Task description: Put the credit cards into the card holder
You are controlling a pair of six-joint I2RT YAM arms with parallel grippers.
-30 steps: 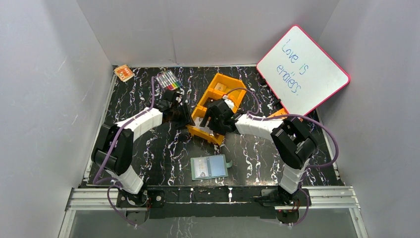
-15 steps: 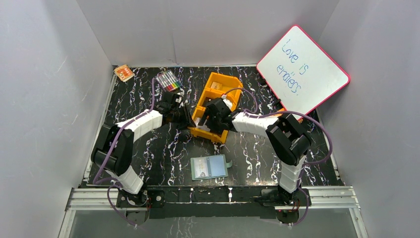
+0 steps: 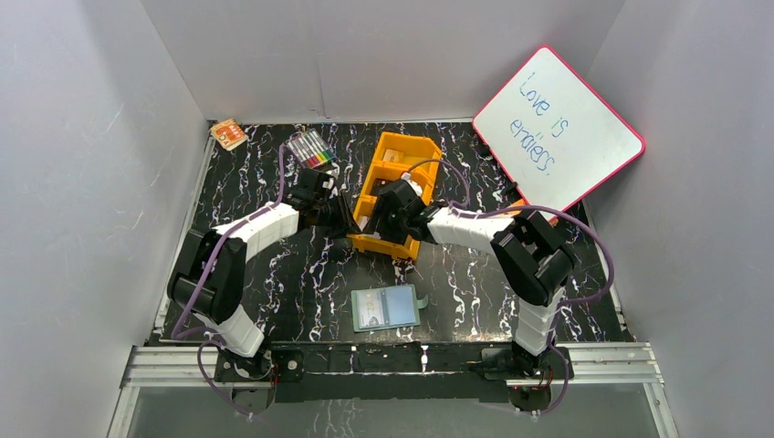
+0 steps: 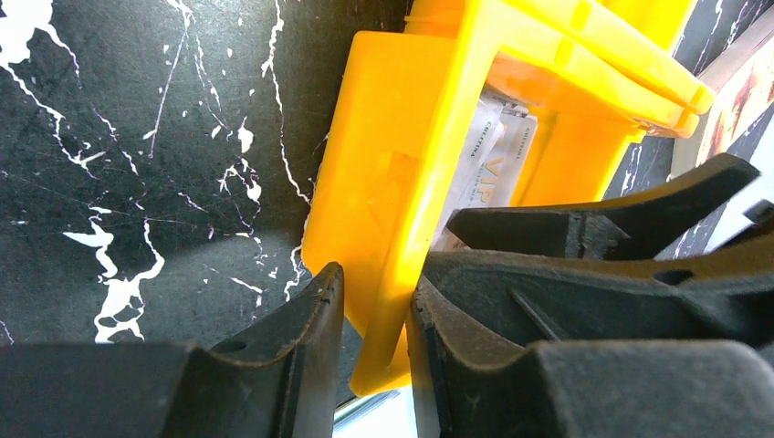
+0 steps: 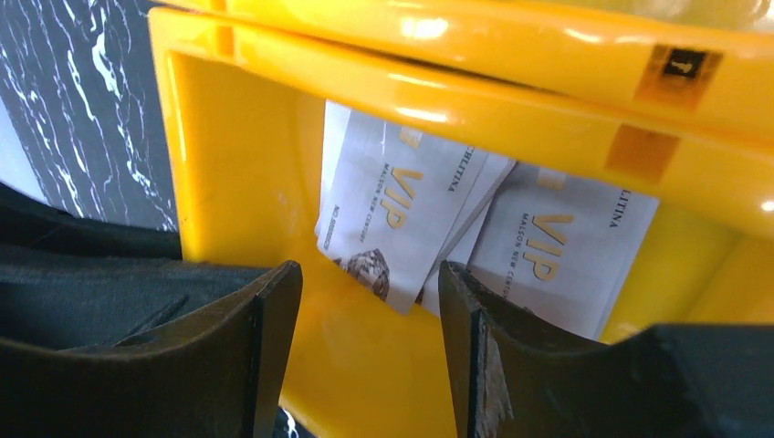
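Note:
Several pale credit cards [image 5: 392, 219] marked VIP lie overlapped in the near compartment of the orange tray [image 3: 402, 155]; the left wrist view shows them too, credit cards [image 4: 488, 173] behind the tray wall. My right gripper [image 5: 365, 338] hangs open inside that compartment, its fingers on either side of one card's corner without touching it. My left gripper [image 4: 374, 283] is shut on the tray's near-left wall [image 4: 429, 201]. In the top view my left gripper [image 3: 345, 222] and right gripper [image 3: 381, 222] meet at the tray's near end. The sage-green card holder [image 3: 385, 307] lies open on the table nearer the arm bases.
A pink-rimmed whiteboard [image 3: 557, 128] leans at the back right, close to the tray. A pack of coloured markers [image 3: 311, 149] and a small orange box [image 3: 228, 134] sit at the back left. Grey walls enclose the black marbled table [image 3: 274, 283].
The orange tray has turned, now standing straighter front to back. My left jaws have closed onto its wall. My right jaws have narrowed and followed the tray.

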